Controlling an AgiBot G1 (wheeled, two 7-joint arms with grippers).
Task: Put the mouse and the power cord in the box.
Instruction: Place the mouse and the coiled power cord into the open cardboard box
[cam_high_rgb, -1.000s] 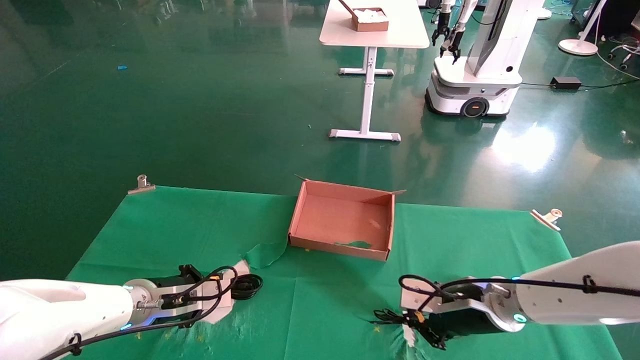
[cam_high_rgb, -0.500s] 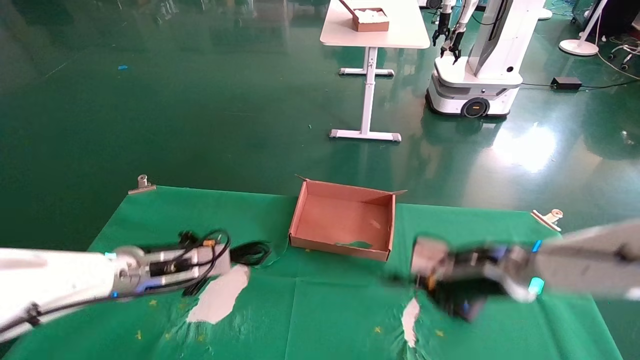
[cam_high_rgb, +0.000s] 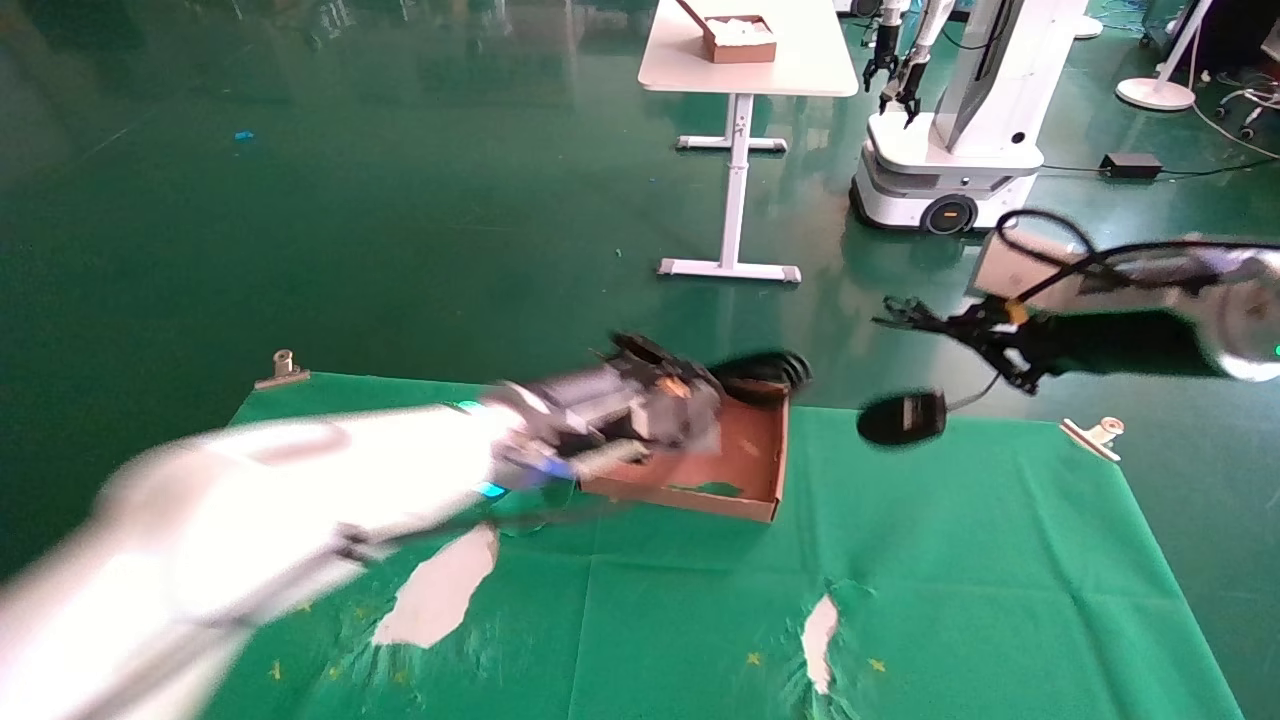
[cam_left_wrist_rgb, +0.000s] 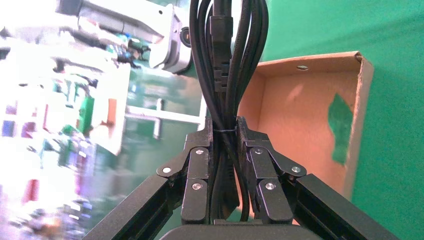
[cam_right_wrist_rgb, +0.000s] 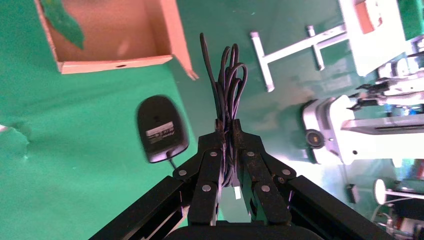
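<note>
The reddish-brown box (cam_high_rgb: 752, 462) (cam_left_wrist_rgb: 300, 115) (cam_right_wrist_rgb: 115, 30) lies open at the far middle of the green cloth. My left gripper (cam_high_rgb: 715, 385) (cam_left_wrist_rgb: 225, 125) is over the box's far side, shut on the power cord (cam_high_rgb: 765, 370) (cam_left_wrist_rgb: 230, 60), whose glossy loops stick out past the fingertips. My right gripper (cam_high_rgb: 985, 325) (cam_right_wrist_rgb: 227, 125) is raised to the right of the box, shut on the mouse's thin bundled cable (cam_high_rgb: 910, 315) (cam_right_wrist_rgb: 227, 75). The black mouse (cam_high_rgb: 902, 418) (cam_right_wrist_rgb: 162, 127) dangles below it in the air, label side showing, outside the box's right wall.
The cloth has torn pale patches (cam_high_rgb: 440, 590) (cam_high_rgb: 820, 630) near the front. Metal clips (cam_high_rgb: 283, 368) (cam_high_rgb: 1095, 435) hold its far corners. Beyond stand a white table (cam_high_rgb: 745, 70) with a smaller box (cam_high_rgb: 740, 38) and another robot (cam_high_rgb: 950, 150).
Both arms rose from the table's front. The left carried the power cord forward over the box. The right lifted the mouse by its cable, up and to the far right.
</note>
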